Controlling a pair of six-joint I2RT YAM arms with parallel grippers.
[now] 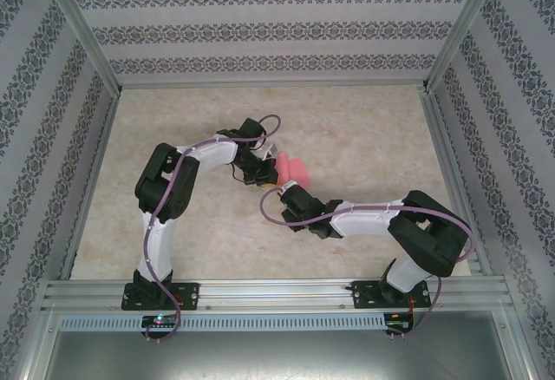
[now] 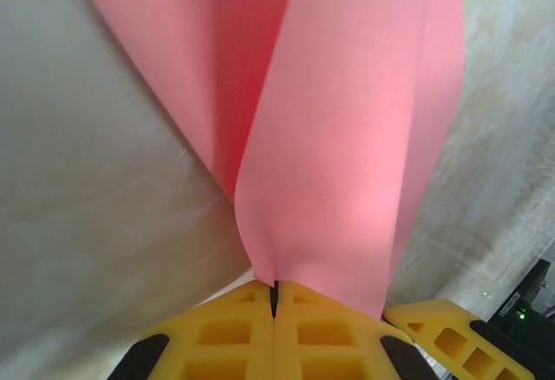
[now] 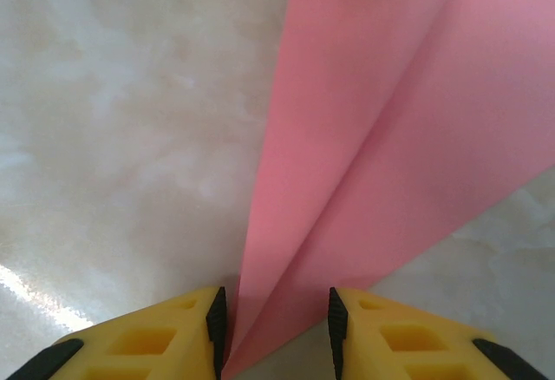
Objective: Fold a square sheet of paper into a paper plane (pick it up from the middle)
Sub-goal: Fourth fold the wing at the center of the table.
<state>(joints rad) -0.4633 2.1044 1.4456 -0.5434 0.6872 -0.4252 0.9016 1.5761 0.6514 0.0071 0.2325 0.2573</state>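
Patterned walls (image 1: 277,29), marbled table (image 1: 364,128) around paper (image 1: 297,170)

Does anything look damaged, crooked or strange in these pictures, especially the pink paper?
No tear or spill shows. The pink paper is only bowed: the left gripper, jaws shut, pinches it, and it puckers there into soft curves. Its narrow end lies between the open jaws of the right gripper.
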